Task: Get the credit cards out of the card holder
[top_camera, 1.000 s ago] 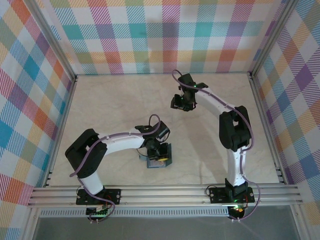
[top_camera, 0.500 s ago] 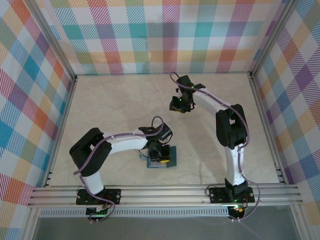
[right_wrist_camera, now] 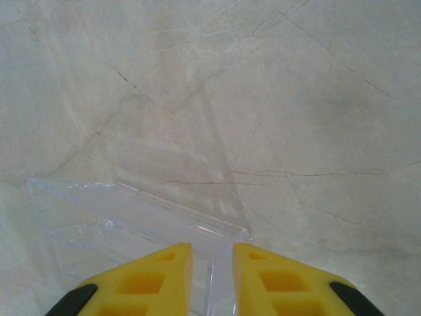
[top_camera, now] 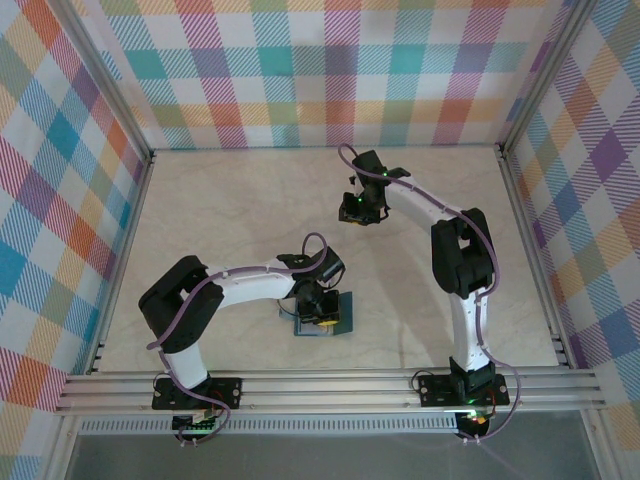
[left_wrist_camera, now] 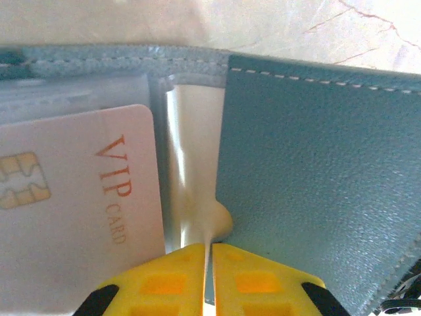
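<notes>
The card holder [top_camera: 341, 311] lay open on the bench [top_camera: 220, 220], and everything else is placed from it. The left end effector [top_camera: 319, 321] hung directly over it, covering most of its left part in the top view, with a teal strip left showing to its right.

From the left wrist, the holder's teal flap [left_wrist_camera: 316, 184] filled the right side, its stitched edge running along the top. Left of that flap sat a whitish-pink credit card [left_wrist_camera: 79, 217] printed "VIP CARD", with a gold chip near its left edge; it was tucked under a clear pocket panel inside the holder. Between the card and the flap ran a pale glossy strip [left_wrist_camera: 191, 164], narrowing down into the seam of the left end effector [left_wrist_camera: 212, 253], whose yellow fingers were slightly apart. Whether they pinched that strip could not be told.

The right end effector [top_camera: 356, 212] was well apart from the holder, beyond it toward the back wall. Its fingers [right_wrist_camera: 212, 253] stood slightly apart above a clear plastic piece [right_wrist_camera: 131, 210] lying on the bench; whether they touched it could not be told.
</notes>
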Tool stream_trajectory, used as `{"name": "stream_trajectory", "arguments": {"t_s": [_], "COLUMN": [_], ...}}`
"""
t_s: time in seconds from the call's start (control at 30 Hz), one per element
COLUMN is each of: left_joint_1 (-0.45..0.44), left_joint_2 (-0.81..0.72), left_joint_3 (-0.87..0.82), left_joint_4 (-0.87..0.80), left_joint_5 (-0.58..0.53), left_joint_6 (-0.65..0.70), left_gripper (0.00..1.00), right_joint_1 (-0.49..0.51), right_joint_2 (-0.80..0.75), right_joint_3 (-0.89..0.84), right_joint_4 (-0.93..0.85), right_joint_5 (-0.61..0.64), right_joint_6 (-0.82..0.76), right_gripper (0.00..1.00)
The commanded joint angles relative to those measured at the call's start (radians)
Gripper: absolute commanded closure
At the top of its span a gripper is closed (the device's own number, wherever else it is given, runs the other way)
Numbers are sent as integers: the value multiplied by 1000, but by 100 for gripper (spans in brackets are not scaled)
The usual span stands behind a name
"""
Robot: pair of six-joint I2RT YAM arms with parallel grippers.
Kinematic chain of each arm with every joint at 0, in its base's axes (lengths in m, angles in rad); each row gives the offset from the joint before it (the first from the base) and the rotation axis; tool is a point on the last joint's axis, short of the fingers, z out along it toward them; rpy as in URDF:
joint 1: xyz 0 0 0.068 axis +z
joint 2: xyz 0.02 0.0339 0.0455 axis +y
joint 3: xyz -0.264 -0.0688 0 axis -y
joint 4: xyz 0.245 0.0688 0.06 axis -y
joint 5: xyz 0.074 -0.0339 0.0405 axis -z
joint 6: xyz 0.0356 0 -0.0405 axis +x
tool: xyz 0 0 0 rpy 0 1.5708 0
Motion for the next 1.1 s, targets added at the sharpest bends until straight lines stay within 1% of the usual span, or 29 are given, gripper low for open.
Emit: {"name": "stream_trajectory", "arguments": {"t_s": [0.0,0.27,0.5,0.63,0.73,1.07], "left_joint_1": [-15,-15,-15,-15,-15,-17], "left_joint_2": [-35,-21,-26,-31,-27,-47], "left_joint_3": [-19,-20,-30,-38,-33,-32], "left_joint_4": [-37,-26,-21,-16,-19,-31], "left_joint_5": [-17,-13,-14,-12,-12,-16], "left_joint_6": [-3,-4,-8,-12,-5,0], "left_gripper": [88,88,88,88,88,87], "right_joint_1": [21,33,35,37,40,44], "right_joint_2": [-25,-63,-79,-28,-9,-19], "right_joint_3": [-17,-36,-63,-24,-18,-48], "right_joint_4": [-18,-5,15,-5,-6,-26], "right_joint_5": [-6,15,26,20,25,18], "right_joint_6": [-5,9,15,10,6,-29], "right_gripper": [74,72,68,69,72,78]}}
